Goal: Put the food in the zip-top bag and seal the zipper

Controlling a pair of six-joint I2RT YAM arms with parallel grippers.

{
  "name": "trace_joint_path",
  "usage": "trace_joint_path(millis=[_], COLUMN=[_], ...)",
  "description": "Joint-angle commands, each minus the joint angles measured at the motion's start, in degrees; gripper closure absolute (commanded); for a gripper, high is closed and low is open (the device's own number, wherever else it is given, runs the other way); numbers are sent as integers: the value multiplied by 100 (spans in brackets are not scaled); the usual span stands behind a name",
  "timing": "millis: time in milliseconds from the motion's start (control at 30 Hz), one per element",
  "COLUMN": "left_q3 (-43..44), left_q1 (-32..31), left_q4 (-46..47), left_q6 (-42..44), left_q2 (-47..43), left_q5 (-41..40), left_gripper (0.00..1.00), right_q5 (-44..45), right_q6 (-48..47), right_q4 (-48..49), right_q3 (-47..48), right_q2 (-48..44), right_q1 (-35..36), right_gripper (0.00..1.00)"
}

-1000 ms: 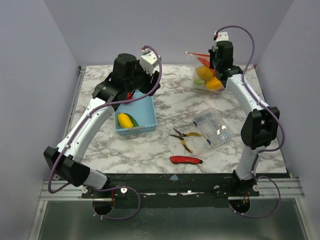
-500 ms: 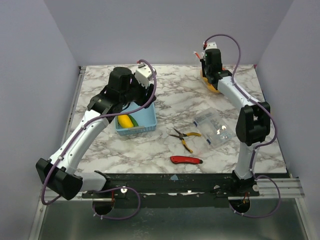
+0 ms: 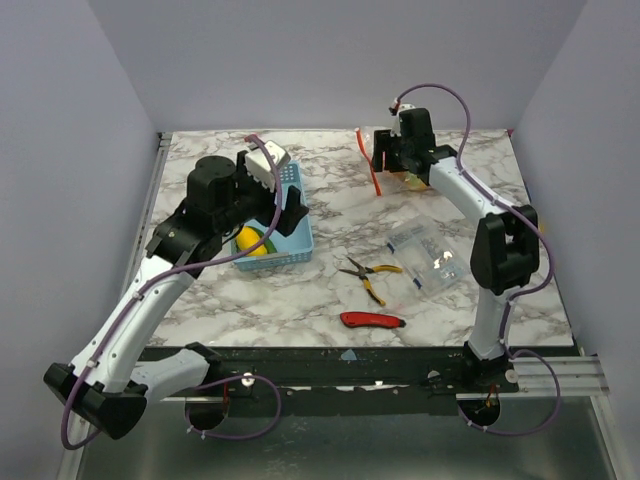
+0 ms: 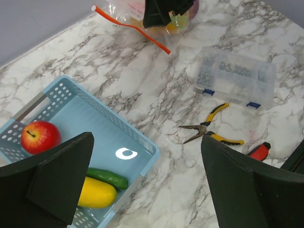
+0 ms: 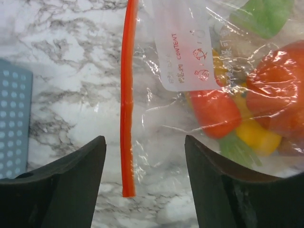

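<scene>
The zip-top bag (image 5: 180, 57) lies on the marble at the back, holding red, orange, yellow and green food (image 5: 216, 111). Its zipper (image 5: 127, 95) runs as a red-orange strip along the bag's left side, also seen as the zipper (image 3: 368, 160). My right gripper (image 5: 145, 142) hovers open just above the bag's mouth, gripping nothing. My left gripper (image 4: 147, 156) hangs wide open over the right edge of the blue basket (image 4: 118, 137). In the basket lie a red apple (image 4: 40, 137), a green cucumber (image 4: 107, 178) and a yellow piece (image 4: 95, 192).
A clear parts box (image 3: 425, 257) sits right of centre. Yellow-handled pliers (image 3: 368, 272) lie beside it, with a red utility knife (image 3: 372, 320) nearer the front edge. The table's rear wall stands close behind the bag (image 3: 405, 178).
My right gripper has opened and let the bag go; it has moved left and down, and the bag now lies on the table. My left gripper has opened wide and drawn back nearer.
</scene>
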Motion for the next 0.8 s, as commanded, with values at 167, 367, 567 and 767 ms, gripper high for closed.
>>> trace_joint_path(millis=[167, 367, 567, 767], left_q3=[-68, -169, -502, -832], left_q1=[-12, -3, 27, 24], left_q4=[572, 933, 1282, 1602], left_q6=[-739, -1443, -1796, -1642], left_q2=[-863, -1390, -2090, -2743], left_q5=[-647, -1108, -1411, -1871], left_gripper=[2, 2, 2, 2], right_q5=[-106, -180, 509, 1488], right_q6=[432, 1196, 1477, 1568], right_q4=[-594, -110, -107, -356], right_q3=[-1107, -2438, -3005, -3272], right_q2=[-2483, -4750, -6427, -7707], right_q1=[36, 35, 35, 38], right_gripper=[0, 0, 0, 1])
